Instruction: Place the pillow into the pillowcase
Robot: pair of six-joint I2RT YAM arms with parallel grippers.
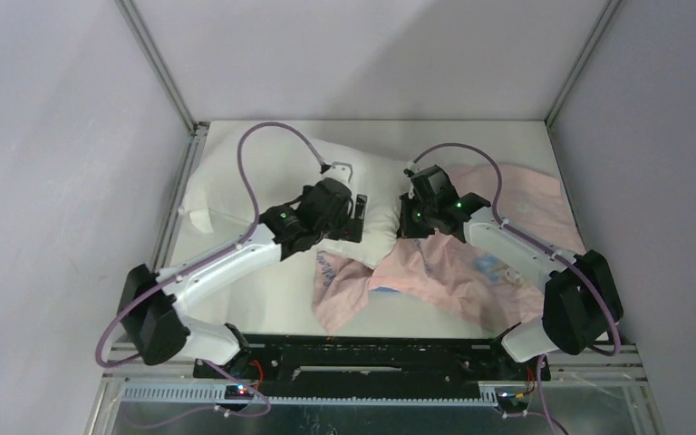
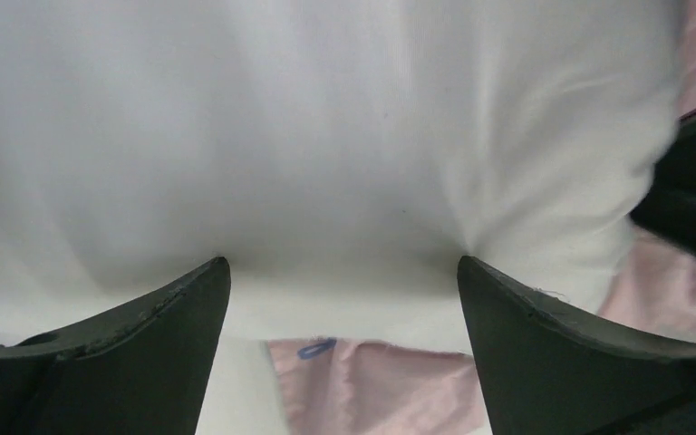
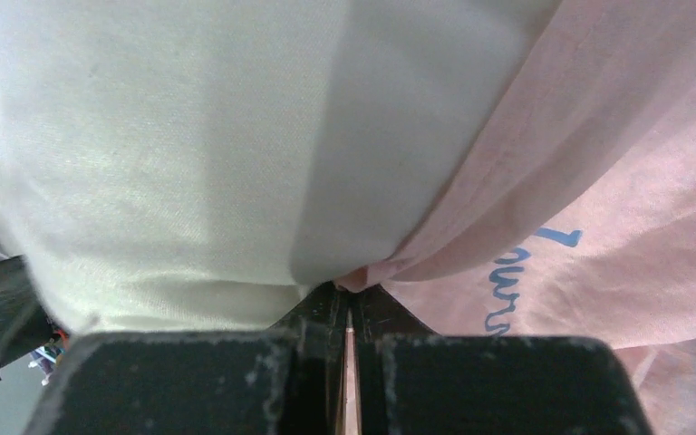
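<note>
My enclosure, seen from above: a pale lavender-grey back wall (image 1: 362,54) meets matching left wall (image 1: 54,181) and right wall (image 1: 662,181) panels. An aluminium post (image 1: 156,63) runs along the left rear corner and a second post (image 1: 583,63) along the right. Soft, even light falls from overhead, and a broad diagonal shadow crosses the back panel. Below me lies the white table (image 1: 517,136), with a metal rail (image 1: 174,204) along its left side. At its near edge sits a black mounting plate (image 1: 372,358), then a slotted grey cable duct (image 1: 353,392) and a brushed metal sheet (image 1: 372,419).
</note>
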